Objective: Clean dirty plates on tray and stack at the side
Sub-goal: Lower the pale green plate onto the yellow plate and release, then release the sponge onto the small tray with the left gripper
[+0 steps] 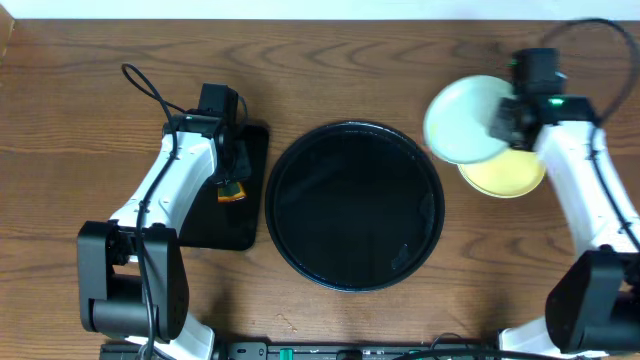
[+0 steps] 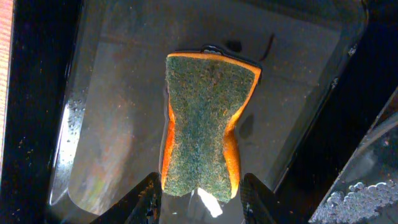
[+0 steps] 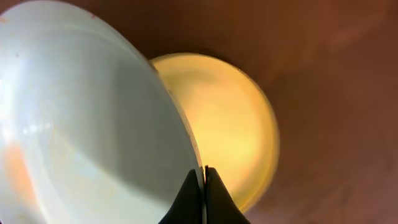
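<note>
Overhead, the round tray lies bare, with no plate on it, so clearing it looks done. To its right on the wood surface sits the yellow plate. The right claw holds the mint plate tilted above it, partly overlapping. The right wrist view shows the fingers pinched tight on that plate's rim, and no clear sauce streaks show on either plate. A third plate is not visible, and whether it lies under the yellow one cannot be told. The left claw is partly open above the sponge, green face toward the camera, over the small rectangular tray. By this, the wiping seems finished. What likely remains is to set the mint plate on the yellow one and let go.
</note>
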